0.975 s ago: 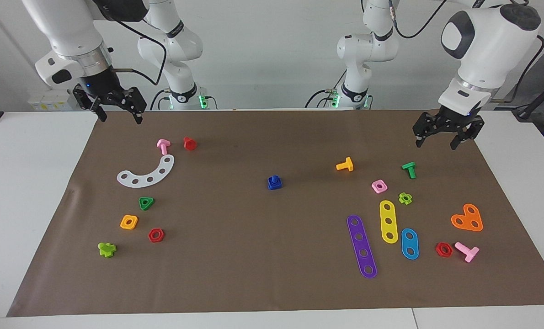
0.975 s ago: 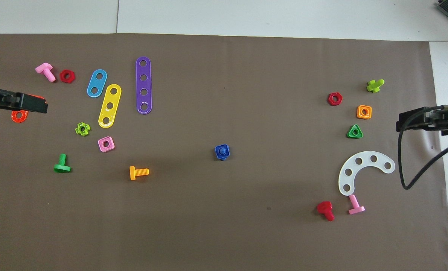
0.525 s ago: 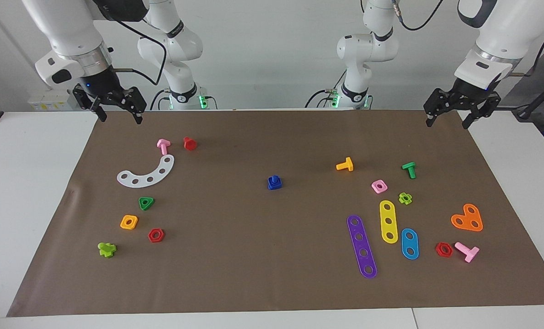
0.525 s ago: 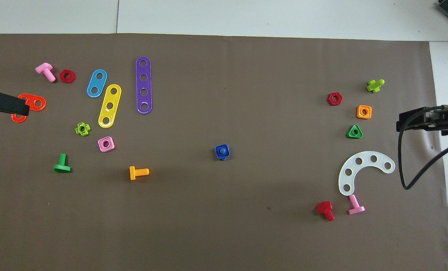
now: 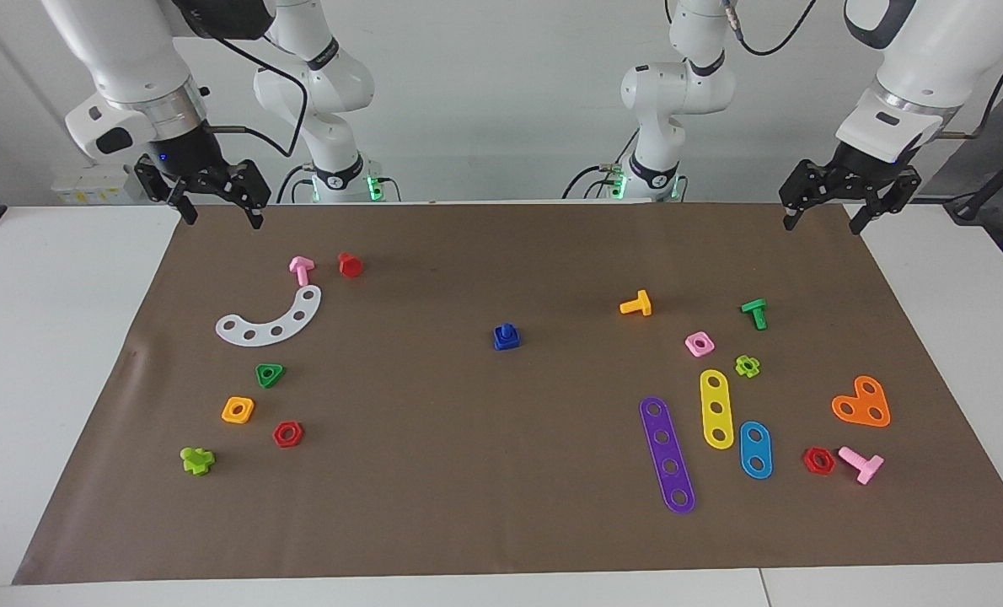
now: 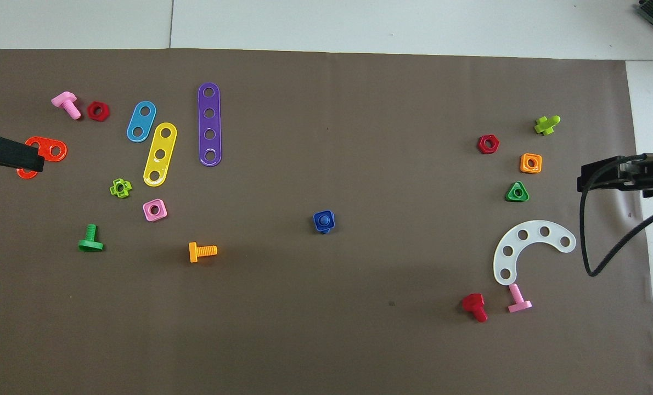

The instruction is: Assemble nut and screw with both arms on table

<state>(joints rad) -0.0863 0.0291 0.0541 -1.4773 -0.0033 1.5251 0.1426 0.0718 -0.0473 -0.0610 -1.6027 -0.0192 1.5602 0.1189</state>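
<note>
Both claws hang open, empty; nut (image 5: 506, 338) sits on screw.

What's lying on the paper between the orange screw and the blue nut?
Nothing. In the overhead view, only bare brown paper lies between the orange screw and the blue nut; the facing view shows the same.

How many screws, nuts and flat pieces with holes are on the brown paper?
Screws: 7
Nuts: 7
Flat pieces with holes: 5
Total: 19
</note>
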